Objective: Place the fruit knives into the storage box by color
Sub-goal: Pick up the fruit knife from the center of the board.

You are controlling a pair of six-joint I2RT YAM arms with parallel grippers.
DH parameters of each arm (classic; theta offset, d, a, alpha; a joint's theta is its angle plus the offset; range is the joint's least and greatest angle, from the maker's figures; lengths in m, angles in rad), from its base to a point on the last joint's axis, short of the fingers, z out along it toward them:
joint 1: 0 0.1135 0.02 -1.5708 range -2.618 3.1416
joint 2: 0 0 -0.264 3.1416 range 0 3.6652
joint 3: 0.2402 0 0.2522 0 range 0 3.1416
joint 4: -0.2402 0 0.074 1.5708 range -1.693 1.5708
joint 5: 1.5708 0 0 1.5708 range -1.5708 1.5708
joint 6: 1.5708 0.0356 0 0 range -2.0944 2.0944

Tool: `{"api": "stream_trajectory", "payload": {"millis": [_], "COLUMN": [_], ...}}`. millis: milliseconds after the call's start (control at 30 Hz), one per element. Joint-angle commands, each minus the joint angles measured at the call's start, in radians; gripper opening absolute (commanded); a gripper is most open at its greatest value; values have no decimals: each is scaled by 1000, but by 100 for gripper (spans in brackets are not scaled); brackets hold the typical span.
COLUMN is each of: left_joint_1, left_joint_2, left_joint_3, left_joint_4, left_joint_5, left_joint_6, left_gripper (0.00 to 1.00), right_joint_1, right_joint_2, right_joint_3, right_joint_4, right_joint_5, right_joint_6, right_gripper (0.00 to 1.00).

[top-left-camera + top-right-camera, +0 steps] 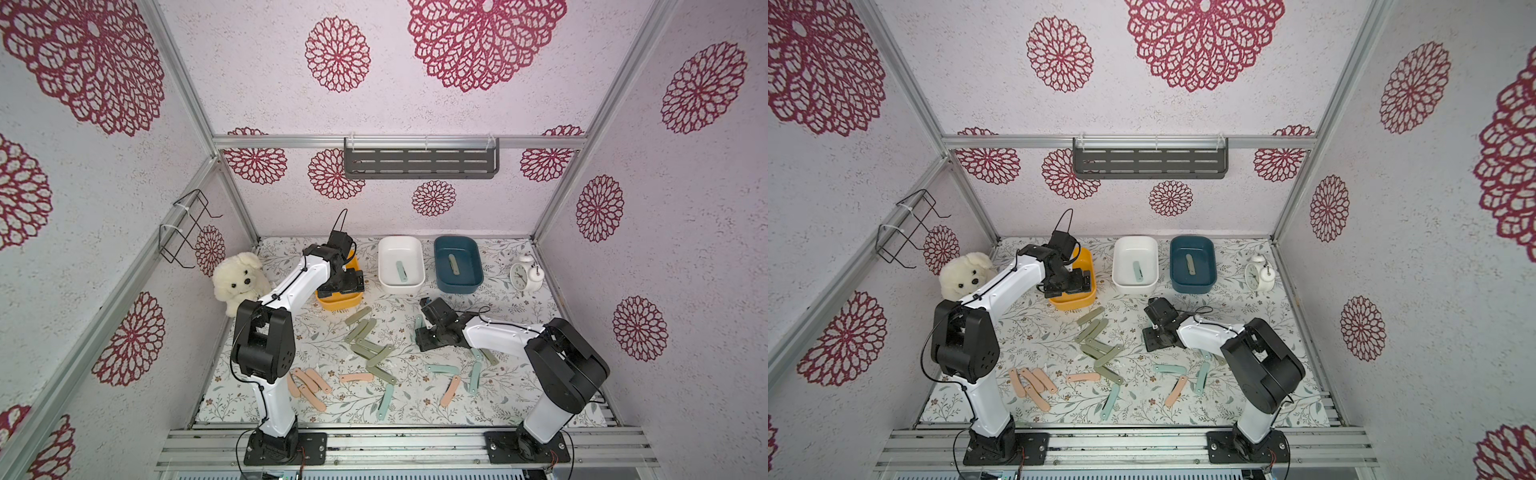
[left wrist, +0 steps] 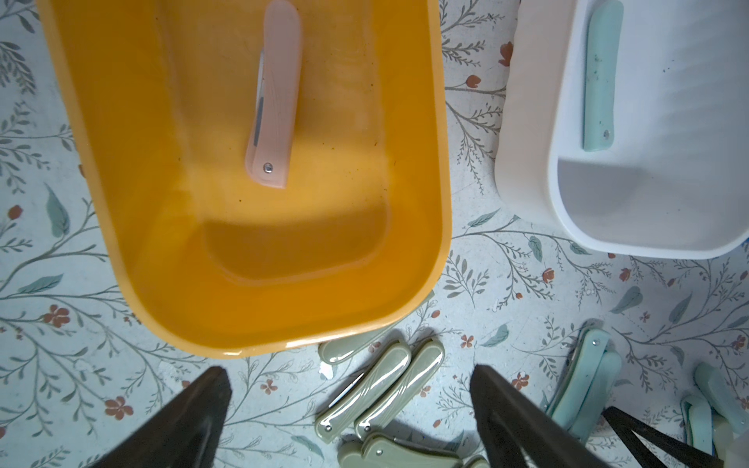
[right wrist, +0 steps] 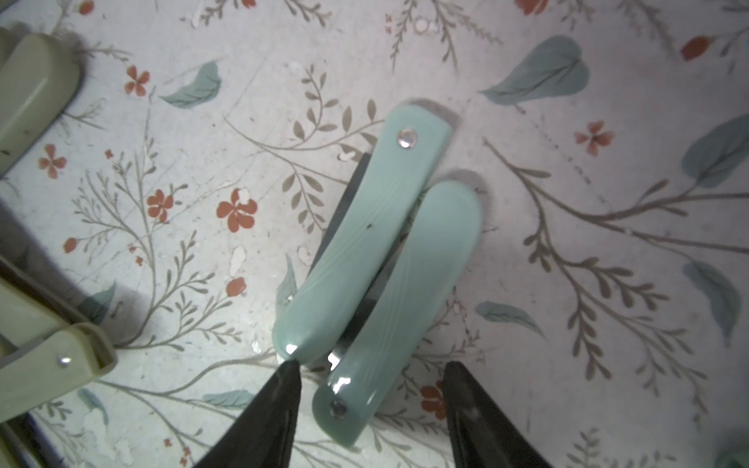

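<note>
Flowery bench (image 1: 415, 415). Low in the wrist frame, the right tool (image 3: 371, 366) stands half open around one mint knife (image 3: 407, 291), gripping nothing. Its neighbour (image 3: 364, 227) touches it, so closing might pinch both. Left tool (image 2: 348, 368) gapes empty.

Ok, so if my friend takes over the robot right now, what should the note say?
Left hand: open, empty, at the yellow box.
Right hand: open, fingertips around one end of a loose mint knife, not gripping.
Done, one each: pink knife in yellow, mint knife in white box, sage knife in blue box.
To do: the other knives on the table, all three colours.
</note>
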State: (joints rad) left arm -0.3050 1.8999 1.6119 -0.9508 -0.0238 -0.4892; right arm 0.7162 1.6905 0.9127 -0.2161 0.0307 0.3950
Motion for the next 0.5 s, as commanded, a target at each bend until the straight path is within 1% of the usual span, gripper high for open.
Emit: {"api": "stream_trajectory", "payload": {"millis": [0,67,300,467], "left_joint_1": [3,1,2,0], "left_joint_2": [-12,-10,-12,-22], "left_joint_3": [-4,-4,-14,-17], "left_joint_4": [19,22,32,31], "left_joint_5": [-1,1,8,3], "left_joint_6": [16,16,11,9], "left_gripper": [97,97,97,97], "right_joint_1": [5,6,6,6], "right_joint_2": [8,5,-16,-4], "right_joint_3": [12,6,0,-4], "right_joint_4": [-47,-59,-81,-78], "right_joint_5": [33,46,66,56], "right_joint_6": [5,4,-6,-2], "right_gripper": [60,58,42,36]}}
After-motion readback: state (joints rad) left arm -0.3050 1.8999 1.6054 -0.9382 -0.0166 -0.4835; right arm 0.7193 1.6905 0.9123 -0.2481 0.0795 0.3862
